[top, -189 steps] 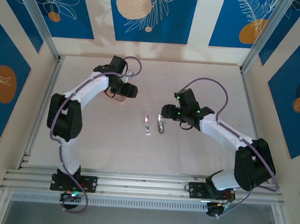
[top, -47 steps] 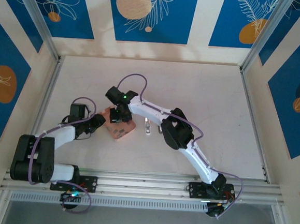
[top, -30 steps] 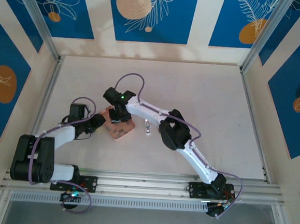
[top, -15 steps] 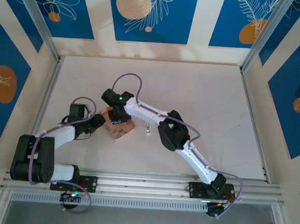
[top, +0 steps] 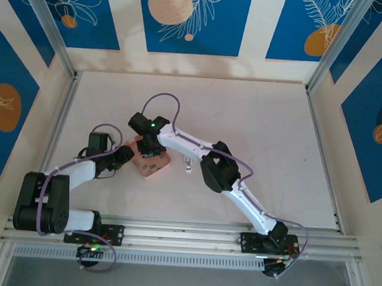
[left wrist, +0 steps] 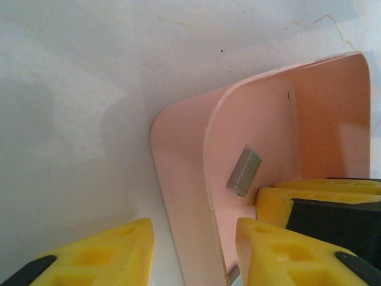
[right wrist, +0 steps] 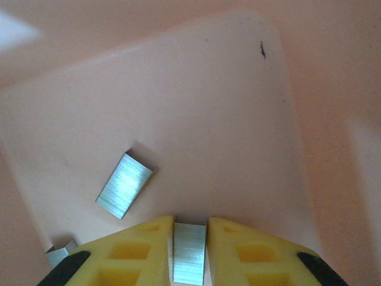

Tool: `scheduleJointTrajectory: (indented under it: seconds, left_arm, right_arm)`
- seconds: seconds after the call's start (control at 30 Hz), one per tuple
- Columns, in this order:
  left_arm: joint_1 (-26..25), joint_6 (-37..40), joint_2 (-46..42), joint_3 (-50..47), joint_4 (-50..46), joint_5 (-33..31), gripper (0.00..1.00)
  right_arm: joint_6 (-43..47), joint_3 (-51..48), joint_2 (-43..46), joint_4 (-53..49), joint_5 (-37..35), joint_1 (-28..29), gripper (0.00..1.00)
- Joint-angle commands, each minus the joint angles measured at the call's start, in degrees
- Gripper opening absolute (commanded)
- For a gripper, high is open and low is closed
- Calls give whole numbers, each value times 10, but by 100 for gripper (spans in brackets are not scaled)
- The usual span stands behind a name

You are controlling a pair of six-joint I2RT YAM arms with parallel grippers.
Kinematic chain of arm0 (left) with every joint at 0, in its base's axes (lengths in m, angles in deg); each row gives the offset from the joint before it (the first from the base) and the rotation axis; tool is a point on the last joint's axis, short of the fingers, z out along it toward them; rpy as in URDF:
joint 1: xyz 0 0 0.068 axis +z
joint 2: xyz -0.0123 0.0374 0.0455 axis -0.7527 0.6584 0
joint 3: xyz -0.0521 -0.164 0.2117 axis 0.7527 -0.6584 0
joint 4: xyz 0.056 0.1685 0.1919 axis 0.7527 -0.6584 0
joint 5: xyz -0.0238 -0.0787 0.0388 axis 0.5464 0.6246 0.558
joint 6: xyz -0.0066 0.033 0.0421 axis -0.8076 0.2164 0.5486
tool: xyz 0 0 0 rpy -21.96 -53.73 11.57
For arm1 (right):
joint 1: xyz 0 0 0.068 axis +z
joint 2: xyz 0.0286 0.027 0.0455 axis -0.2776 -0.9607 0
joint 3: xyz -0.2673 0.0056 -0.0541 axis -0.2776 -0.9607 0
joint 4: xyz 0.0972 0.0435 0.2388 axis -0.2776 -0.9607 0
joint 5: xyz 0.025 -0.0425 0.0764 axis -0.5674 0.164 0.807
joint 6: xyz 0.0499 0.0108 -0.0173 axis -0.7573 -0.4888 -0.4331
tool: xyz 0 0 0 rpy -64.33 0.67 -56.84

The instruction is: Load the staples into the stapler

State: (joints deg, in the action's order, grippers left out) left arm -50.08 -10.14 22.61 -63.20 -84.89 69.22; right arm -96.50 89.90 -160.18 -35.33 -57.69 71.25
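Observation:
A shallow pink tray (top: 153,171) sits left of centre on the table. Inside it lie staples: several loose strips, and another between the still-open fingertips of my right gripper (right wrist: 190,223), which reaches down into the tray (right wrist: 208,107). My left gripper (left wrist: 195,241) straddles the tray's left wall (left wrist: 181,161), with a narrow gap showing on each side. A strip (left wrist: 244,173) shows beside my right gripper's fingers (left wrist: 297,199). The slim silver stapler (top: 187,164) lies right of the tray.
My right arm (top: 215,171) stretches across the table's middle from the near right to the tray. The left arm (top: 76,167) lies low along the near left. Metal rails (top: 183,238) run along the front edge.
My right gripper has edged left and lower into the tray and is closing on a strip of staples. The left arm and the tray have come nearer the front edge.

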Motion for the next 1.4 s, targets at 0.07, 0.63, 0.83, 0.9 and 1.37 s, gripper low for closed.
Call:
scheduleJointTrajectory:
  seconds: [0.07, 0.63, 0.83, 0.9, 1.37]
  left_arm:
    - [8, 17, -10, -1, -22, 8, 40]
    - [7, 39, -87, 3, -55, -10, 40]
    - [6, 41, -123, 14, -60, -10, 41]
    - [6, 43, -134, 18, -63, -8, 41]
    - [-29, 77, -190, 13, -25, -1, 43]
  right_arm:
    - [20, 13, -78, -62, -23, 4, 27]
    - [45, -31, -3, 13, -30, 0, 19]
    - [52, -79, 85, 88, -56, 5, 19]
    - [54, -106, 115, 109, -66, 6, 19]
    - [-9, -495, 411, 314, -196, 14, 19]
